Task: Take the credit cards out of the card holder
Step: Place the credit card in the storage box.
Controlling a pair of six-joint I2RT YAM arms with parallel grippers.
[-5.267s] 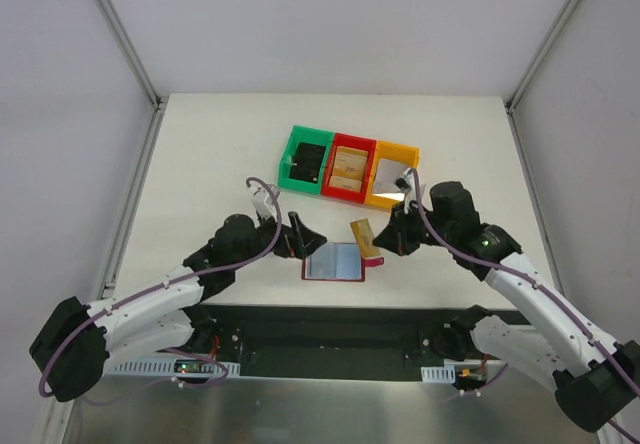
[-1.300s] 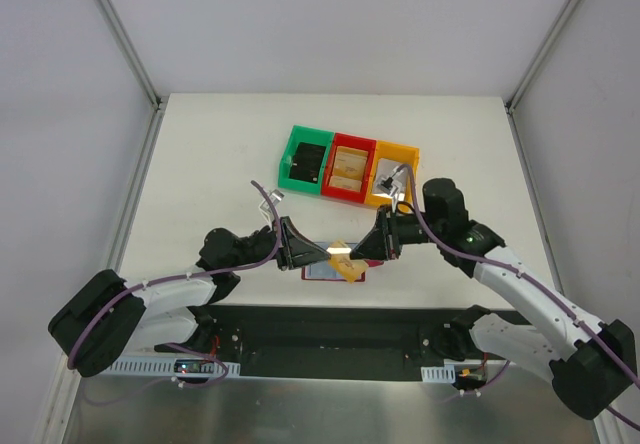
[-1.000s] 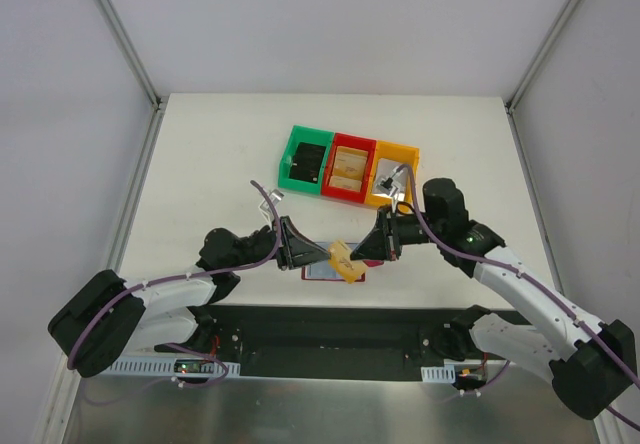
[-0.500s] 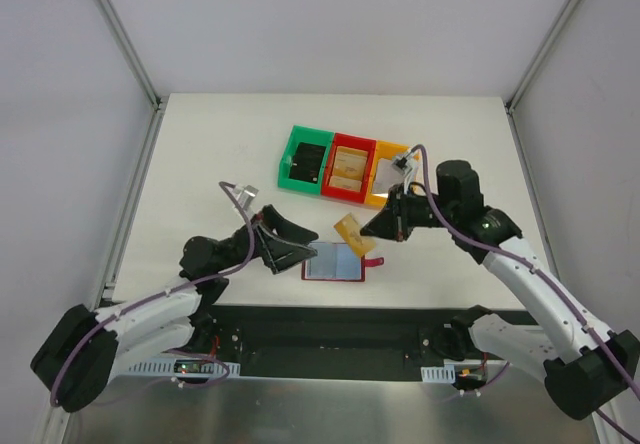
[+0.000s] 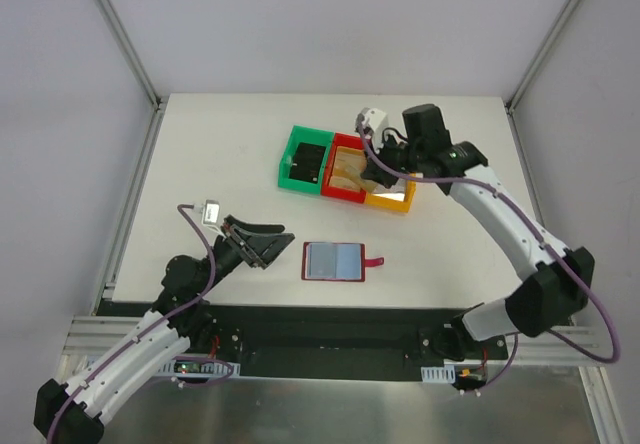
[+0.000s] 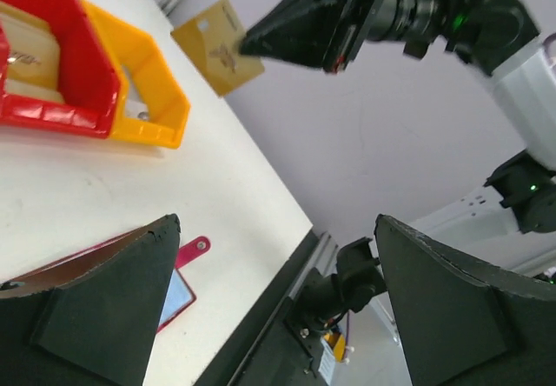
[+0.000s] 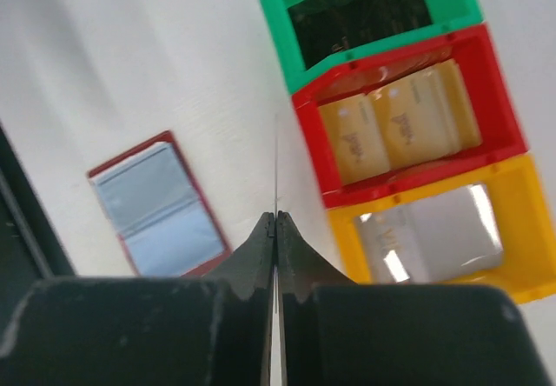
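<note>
The right gripper (image 5: 373, 167) was pressed together on a gold credit card (image 6: 217, 47) and pinched it by one edge. In the right wrist view the card stood edge-on between the jaws, as a thin line. In the top view this gripper hung over the red bin (image 5: 345, 196), which held two more gold cards (image 7: 400, 129). A green bin (image 5: 287, 164) touched it on one side and a yellow bin (image 5: 392, 203) on the other.

The left gripper (image 5: 278, 246) was spread wide and held nothing, high over the white table (image 5: 220, 144). The card holder (image 5: 335, 261) lay open and flat on the table just in front of the left fingertips, not touching them, and well apart from the right gripper. Its two grey-blue panels faced up. Its red strap tab (image 5: 376, 261) pointed away from the left gripper.
</note>
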